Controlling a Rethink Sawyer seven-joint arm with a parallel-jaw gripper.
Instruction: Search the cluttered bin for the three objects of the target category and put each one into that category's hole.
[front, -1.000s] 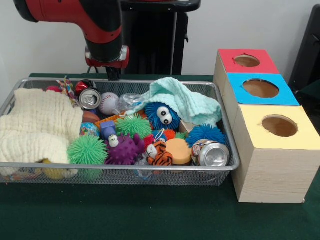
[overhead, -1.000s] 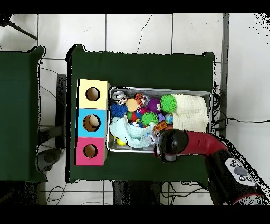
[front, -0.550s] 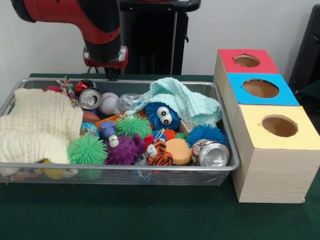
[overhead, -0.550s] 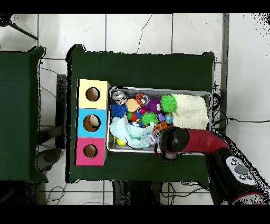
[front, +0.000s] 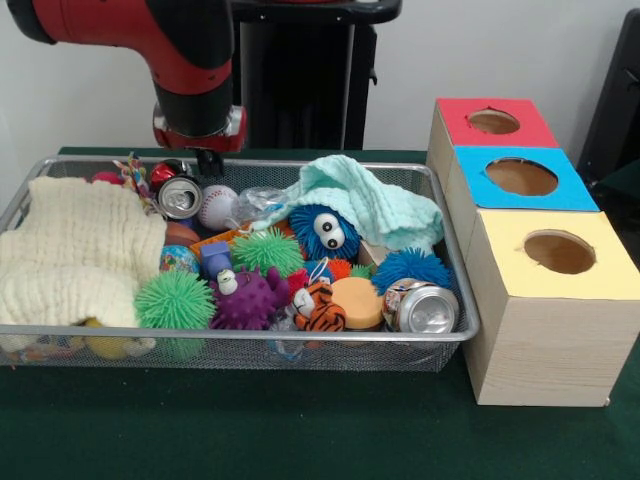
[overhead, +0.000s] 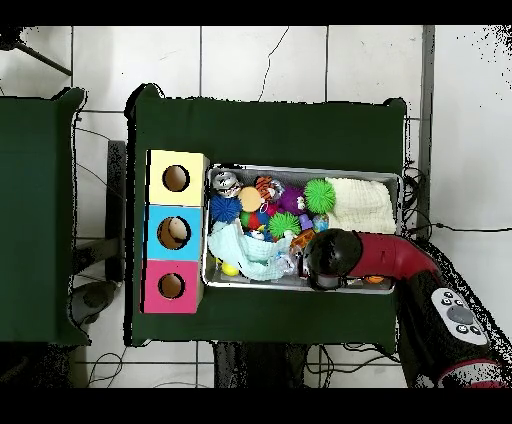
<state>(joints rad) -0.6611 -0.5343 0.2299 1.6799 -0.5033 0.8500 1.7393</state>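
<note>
Two drink cans show in the wire bin (front: 445, 262): one can (front: 181, 196) lies on its side at the bin's far rim, about 11 o'clock from the bin's middle in the front view, its open top facing the camera; the other can (front: 424, 308) lies at the near corner, about 4 o'clock, just beside the yellow box, also top-forward. A third of that kind cannot be made out. Between them the bin holds a baseball (front: 218, 207) just beside the far can, a blue furry toy with big eyes (front: 324, 232) under a mint cloth (front: 372, 204), green spiky balls (front: 176, 299), a purple spiky ball (front: 250, 298), a striped tiger toy (front: 318, 308) and an orange disc (front: 358, 300). A cream knitted cloth (front: 76, 250) fills the 9 o'clock end. The gripper (front: 211, 163) hangs above the far rim, near the far can; whether its fingers are spread or pressed together cannot be told. On the green counter (front: 300, 425) stands a row of wooden boxes with round holes: red (front: 495, 122), blue (front: 522, 177), yellow (front: 560, 252).
</note>
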